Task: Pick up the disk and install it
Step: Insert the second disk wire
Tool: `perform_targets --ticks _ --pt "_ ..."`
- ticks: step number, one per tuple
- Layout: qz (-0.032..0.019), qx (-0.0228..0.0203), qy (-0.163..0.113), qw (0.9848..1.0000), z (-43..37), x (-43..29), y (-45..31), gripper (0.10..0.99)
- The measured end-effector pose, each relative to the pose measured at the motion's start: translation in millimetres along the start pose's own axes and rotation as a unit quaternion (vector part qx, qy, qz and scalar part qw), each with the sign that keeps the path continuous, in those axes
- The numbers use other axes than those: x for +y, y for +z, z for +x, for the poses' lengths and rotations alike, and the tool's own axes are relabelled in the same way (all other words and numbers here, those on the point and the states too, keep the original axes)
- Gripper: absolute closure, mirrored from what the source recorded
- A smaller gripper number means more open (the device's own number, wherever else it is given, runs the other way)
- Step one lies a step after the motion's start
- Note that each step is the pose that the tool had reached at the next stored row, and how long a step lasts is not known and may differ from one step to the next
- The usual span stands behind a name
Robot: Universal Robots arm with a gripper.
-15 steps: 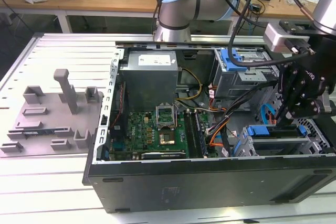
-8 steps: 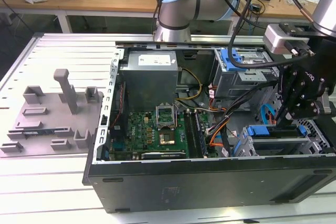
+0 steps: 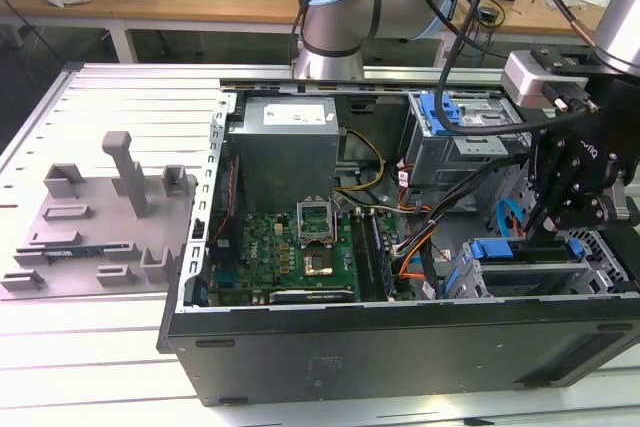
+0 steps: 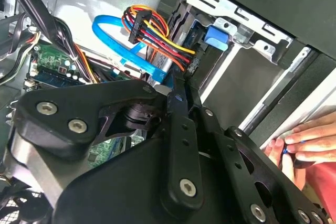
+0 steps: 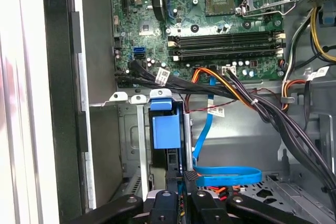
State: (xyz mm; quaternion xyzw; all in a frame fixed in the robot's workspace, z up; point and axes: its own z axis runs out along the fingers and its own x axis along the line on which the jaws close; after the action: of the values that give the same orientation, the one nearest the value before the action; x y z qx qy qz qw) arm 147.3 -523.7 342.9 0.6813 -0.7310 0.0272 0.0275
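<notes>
Tabletop (image 3: 90, 347): pale slatted metal, an open computer case (image 3: 400, 347) lying on it, wooden benches behind.
Tray (image 3: 90, 217): grey, at the exterior view's left.
Pincer (image 5: 181, 184): down in the case's drive bay (image 5: 134, 145), fingers closed on the disk.
Disk (image 5: 167, 129): on edge in the bay, blue bracket showing, long axis running from the pincer toward the green motherboard (image 5: 210, 19).
Hand (image 4: 307, 142): beside the case, in the second wrist view.

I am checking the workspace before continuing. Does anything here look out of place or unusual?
Yes. A person's hand shows in the second wrist view just outside the computer case, close to the gripper, which sits down at the drive bay. A flat blue cable also lies looped loose beside that bay.
</notes>
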Motion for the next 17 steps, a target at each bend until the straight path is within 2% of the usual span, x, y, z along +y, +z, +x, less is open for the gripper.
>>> perform_targets --ticks 9,10,11,13,14,17 --pt "0.0009 -0.0004 -0.012 0.9999 1.1 0.5 7.0 0.925" --pt "0.0008 -0.0016 -0.012 0.9999 1.3 0.5 4.2 0.859" --pt "0.0009 -0.0008 -0.012 0.9999 1.7 0.5 -0.2 0.792" --pt "0.0009 -0.0003 -0.012 0.9999 2.5 0.5 -10.6 0.792" --pt "0.0009 -0.0001 -0.012 0.9999 3.2 0.5 -20.0 0.725" --pt "0.0009 -0.0001 -0.012 0.9999 4.0 0.4 -30.3 0.725"
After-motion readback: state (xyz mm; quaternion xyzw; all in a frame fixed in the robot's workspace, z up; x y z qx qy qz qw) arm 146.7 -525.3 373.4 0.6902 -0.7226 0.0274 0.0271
